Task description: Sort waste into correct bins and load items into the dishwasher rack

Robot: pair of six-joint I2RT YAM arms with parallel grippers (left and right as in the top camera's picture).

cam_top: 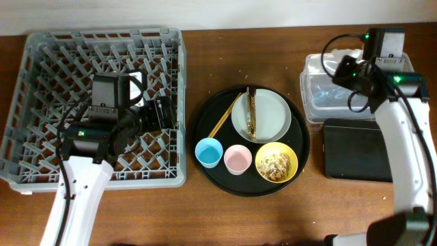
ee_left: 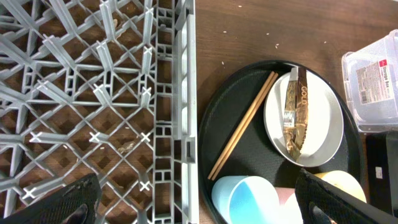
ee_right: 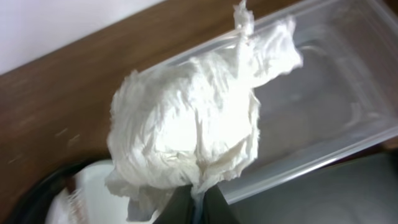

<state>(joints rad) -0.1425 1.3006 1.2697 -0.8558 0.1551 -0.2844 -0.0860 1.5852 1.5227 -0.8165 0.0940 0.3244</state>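
Observation:
My right gripper point(ee_right: 196, 202) is shut on a crumpled white tissue point(ee_right: 186, 124) and holds it over the clear tub point(ee_right: 336, 93), with the black rectangular tray point(ee_right: 323, 193) beside it. My left gripper point(ee_left: 205, 208) is open and empty over the right wall of the grey dishwasher rack point(ee_left: 180, 93). On the round black tray point(cam_top: 205, 143) are the grey plate point(cam_top: 273, 116) bearing the brown-gold wrapper strip point(cam_top: 252, 113), the chopsticks point(cam_top: 229, 116), the light-blue cup point(cam_top: 208, 152), the pink cup point(cam_top: 237, 159) and the yellow bowl point(cam_top: 276, 162) with food scraps.
The rack point(cam_top: 41, 55) fills the table's left side. The clear tub point(cam_top: 321, 102) stands at the right back with the black rectangular tray point(cam_top: 355, 150) in front of it. Bare wood lies between the rack and the round tray.

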